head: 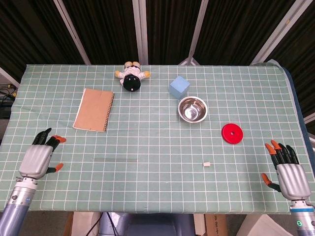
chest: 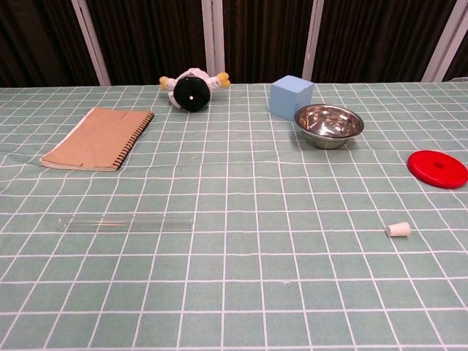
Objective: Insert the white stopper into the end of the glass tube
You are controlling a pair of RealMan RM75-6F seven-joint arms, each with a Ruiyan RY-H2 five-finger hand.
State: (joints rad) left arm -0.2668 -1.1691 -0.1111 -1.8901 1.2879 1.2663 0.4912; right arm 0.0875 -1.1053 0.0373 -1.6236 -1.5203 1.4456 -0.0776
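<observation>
Both robot hands: left robot hand point(head: 38, 158), right robot hand point(head: 287, 173), head view only.

Bright, even overhead lighting; both views sharp.
Soft short shadows; glare only inside bowl point(chest: 328, 123); black background beyond table point(head: 157, 191).

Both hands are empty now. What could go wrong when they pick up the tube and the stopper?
The glass tube lies flat and nearly invisible on the cloth; the left hand may roll it instead of gripping it. The white stopper is tiny next to the right hand, so it may slip away.
</observation>
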